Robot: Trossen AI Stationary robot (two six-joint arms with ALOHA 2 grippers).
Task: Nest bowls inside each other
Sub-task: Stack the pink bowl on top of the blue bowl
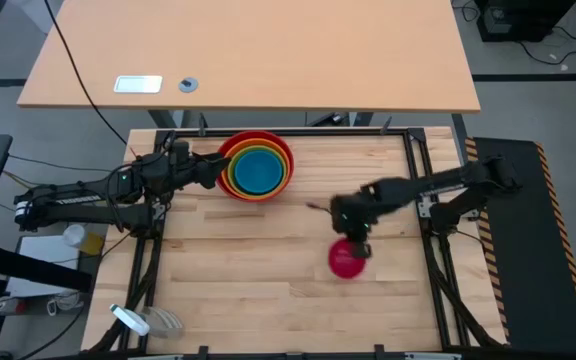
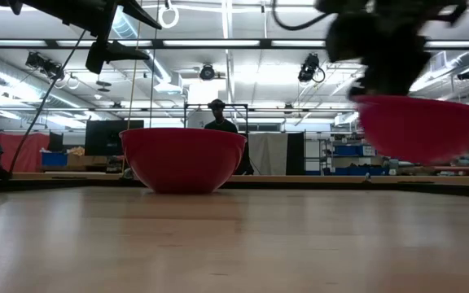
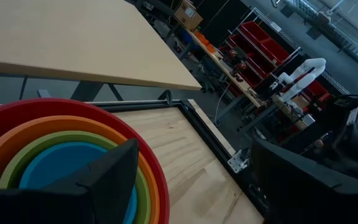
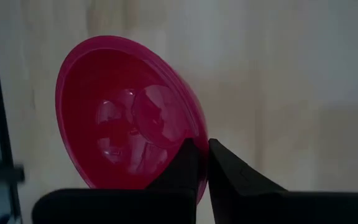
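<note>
Four bowls sit nested at the table's far middle: red [image 1: 230,148] outermost, then orange, lime green and blue [image 1: 257,170] innermost; the low view shows the red bowl [image 2: 182,159] resting on its base. My left gripper [image 1: 213,168] hangs open at the stack's left rim [image 3: 160,180], and I cannot tell whether it touches. To the right and nearer, my right gripper [image 1: 356,243] is shut on the magenta-pink bowl [image 1: 347,261], which is off the table [image 2: 422,126]. My right gripper pinches the magenta-pink bowl's rim [image 4: 192,138] between its two fingers [image 4: 229,171], one on the inner side and one on the outer. The fingers come steeply from above. The bowl hangs tilted below them, its hollow toward the wrist camera, lifted clear of the table.
A black metal frame [image 1: 414,150] edges the wooden table. A tan desk [image 1: 248,55] stands beyond the far edge. White objects [image 1: 133,318] lie at the near left corner. Bare wood lies between the stack and the pink bowl. A person [image 2: 216,120] stands far behind.
</note>
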